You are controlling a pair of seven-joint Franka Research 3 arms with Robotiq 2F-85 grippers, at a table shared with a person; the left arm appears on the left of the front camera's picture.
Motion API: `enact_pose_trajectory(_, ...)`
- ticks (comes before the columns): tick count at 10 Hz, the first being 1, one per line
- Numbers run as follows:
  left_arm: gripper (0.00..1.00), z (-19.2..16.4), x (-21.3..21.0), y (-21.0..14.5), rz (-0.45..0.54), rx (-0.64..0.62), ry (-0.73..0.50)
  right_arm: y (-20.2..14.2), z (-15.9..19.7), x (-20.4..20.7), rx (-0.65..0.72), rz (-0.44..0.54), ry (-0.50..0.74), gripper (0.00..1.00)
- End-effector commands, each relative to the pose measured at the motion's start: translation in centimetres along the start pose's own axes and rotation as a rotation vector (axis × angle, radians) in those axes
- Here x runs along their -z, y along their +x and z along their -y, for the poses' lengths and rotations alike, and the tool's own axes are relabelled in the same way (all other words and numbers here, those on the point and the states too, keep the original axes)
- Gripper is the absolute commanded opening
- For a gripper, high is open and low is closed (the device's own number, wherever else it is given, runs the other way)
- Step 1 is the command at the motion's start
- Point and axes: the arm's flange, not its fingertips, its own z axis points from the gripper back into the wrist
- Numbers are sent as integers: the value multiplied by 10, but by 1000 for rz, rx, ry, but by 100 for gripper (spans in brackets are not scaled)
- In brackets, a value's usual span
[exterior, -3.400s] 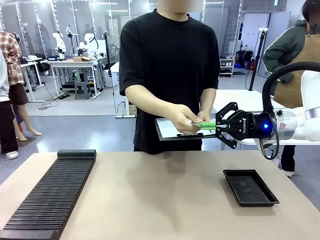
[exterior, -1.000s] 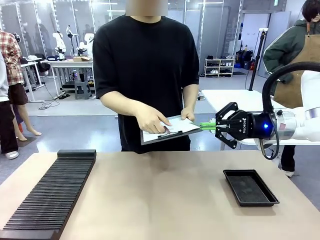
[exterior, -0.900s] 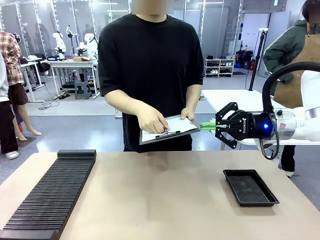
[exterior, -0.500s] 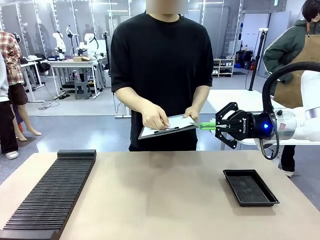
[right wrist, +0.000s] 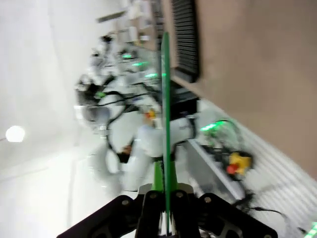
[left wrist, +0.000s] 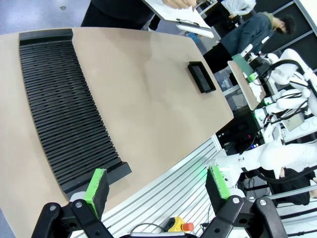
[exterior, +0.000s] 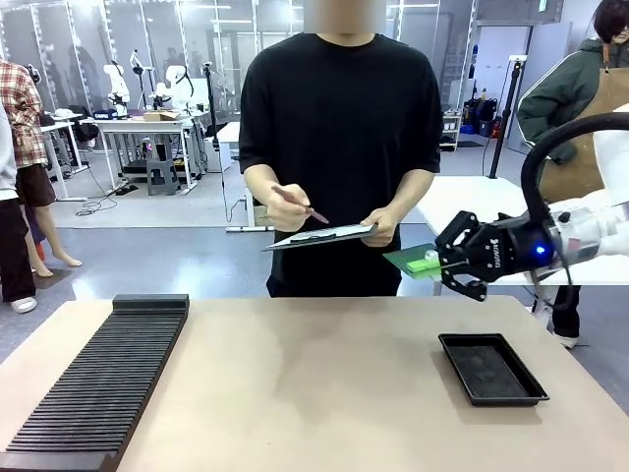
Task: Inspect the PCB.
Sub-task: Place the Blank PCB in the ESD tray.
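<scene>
The right gripper [exterior: 439,264] is clamped on one edge of the PCB [exterior: 413,261], holding it in the air above the desk [exterior: 324,383], just beside the person's clipboard [exterior: 319,236]. The person holds a pen [exterior: 300,205] over the clipboard, so inspection appears underway; the black tray [exterior: 491,368] lies vacant, suggesting placement remains. The left gripper [left wrist: 156,186] is spread wide and holds nothing. The right wrist view is blurred; the board shows edge-on there, its face unreadable.
</scene>
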Motion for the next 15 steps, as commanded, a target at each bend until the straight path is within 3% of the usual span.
enact_pose_trajectory(1, 100, 0, 0, 0, -3, 1, 4, -6, 17, -28, -93, 118, -202, 3)
enact_pose_trajectory(3, 100, 0, 0, 0, -3, 1, 4, -3, 41, -47, -128, 192, -412, 3)
enact_pose_trajectory(6, 100, 0, 0, 0, -3, 1, 4, 15, 70, -50, -113, 275, -560, 3)
enact_pose_trajectory(9, 100, 0, 0, 0, -3, 1, 4, 51, 104, -45, -58, 289, -650, 3)
enact_pose_trajectory(15, 100, 0, 0, 0, -3, 1, 4, 82, 136, -33, -2, 280, -667, 3)
